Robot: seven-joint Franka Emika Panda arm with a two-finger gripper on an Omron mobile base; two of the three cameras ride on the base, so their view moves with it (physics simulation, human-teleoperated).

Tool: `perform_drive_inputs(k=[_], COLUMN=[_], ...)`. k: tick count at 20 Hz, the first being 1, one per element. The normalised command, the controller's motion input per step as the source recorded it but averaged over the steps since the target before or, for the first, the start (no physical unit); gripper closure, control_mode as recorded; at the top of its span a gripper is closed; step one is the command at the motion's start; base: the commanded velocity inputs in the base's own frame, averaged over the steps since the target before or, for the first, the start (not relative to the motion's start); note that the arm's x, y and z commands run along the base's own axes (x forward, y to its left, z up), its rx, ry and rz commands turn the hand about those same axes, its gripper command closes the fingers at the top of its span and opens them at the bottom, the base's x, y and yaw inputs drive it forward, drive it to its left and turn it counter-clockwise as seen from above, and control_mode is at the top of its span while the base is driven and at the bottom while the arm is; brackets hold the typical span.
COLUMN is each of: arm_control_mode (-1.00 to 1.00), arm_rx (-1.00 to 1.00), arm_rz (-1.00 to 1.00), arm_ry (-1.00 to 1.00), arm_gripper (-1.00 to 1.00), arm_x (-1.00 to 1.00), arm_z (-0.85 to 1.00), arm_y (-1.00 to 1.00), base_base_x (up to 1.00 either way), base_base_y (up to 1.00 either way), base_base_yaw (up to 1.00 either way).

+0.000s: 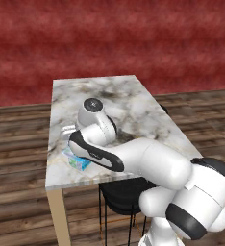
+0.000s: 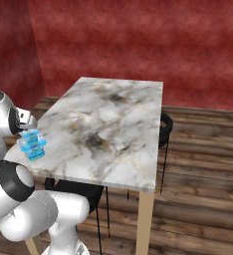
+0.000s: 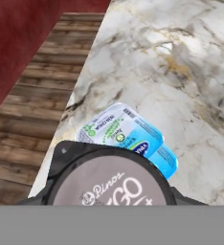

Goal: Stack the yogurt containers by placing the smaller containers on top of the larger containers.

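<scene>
Dark cup [image 3: 109, 184] is sitting right at the gripper, above the blue tub [image 3: 128, 136] near the marble table [image 2: 113, 124] edge; can't tell finger state.

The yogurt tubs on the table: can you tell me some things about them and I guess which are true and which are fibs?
1. The marble table stands on a wooden floor. True.
2. The blue and white yogurt tub sits in the middle of the table. False: it is close to the table's near corner, by the edge.
3. In the hand view, a dark yogurt cup with a greyish printed lid is right in front of the camera. True.
4. The wall behind the table is green. False: it is red.
5. The blue and white yogurt tub has green marks on its white side. True.
</scene>
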Motion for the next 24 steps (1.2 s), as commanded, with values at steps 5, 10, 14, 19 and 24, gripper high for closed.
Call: perform_drive_inputs(k=[5,10,14,19,24], arm_control_mode=[-1.00,-1.00,-1.00,-1.00,-1.00], arm_rx=[0.00,0.00,0.00,0.00,0.00], arm_rz=[0.00,0.00,0.00,0.00,0.00], arm_ry=[0.00,0.00,0.00,0.00,0.00], arm_gripper=[1.00,1.00,1.00,1.00,1.00], arm_x=[0.00,0.00,0.00,0.00,0.00], arm_z=[0.00,0.00,0.00,0.00,0.00], arm_y=[0.00,0.00,-0.04,-0.12,-0.13], base_base_x=[0.00,0.00,0.00,0.00,0.00], base_base_y=[0.00,0.00,0.00,0.00,0.00], base_base_yaw=[0.00,0.00,0.00,0.00,0.00])
